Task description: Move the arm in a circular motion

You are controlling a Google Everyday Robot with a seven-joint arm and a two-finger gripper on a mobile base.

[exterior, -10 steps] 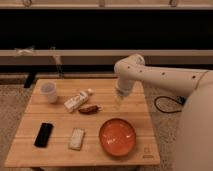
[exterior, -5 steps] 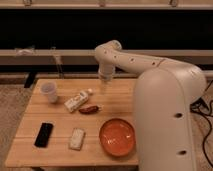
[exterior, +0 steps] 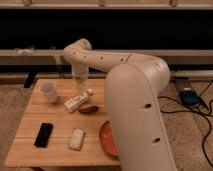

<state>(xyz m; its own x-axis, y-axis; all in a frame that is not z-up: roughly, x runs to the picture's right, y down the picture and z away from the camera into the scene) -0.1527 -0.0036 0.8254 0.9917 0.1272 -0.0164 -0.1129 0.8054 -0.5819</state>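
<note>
The arm (exterior: 131,85) is a large glossy white robot arm of thick tubular segments. It fills the right half of the camera view and reaches left over the wooden table (exterior: 35,102). Its rounded elbow (exterior: 77,50) hangs above the table's far side. The narrow pale tip with the gripper (exterior: 80,79) points down, well above a white bottle (exterior: 77,101) lying on the table. The gripper holds nothing that I can see.
On the table stand a white cup (exterior: 49,92) at the far left, a brown oblong item (exterior: 89,108), a black phone (exterior: 43,134), a pale packet (exterior: 76,139) and an orange bowl (exterior: 106,140) partly hidden by the arm. Cables (exterior: 200,112) lie on the floor at right.
The arm has swept steadily left across the table, from over the right side to over the white bottle. Its near segment has come closer and now hides most of the bowl.
</note>
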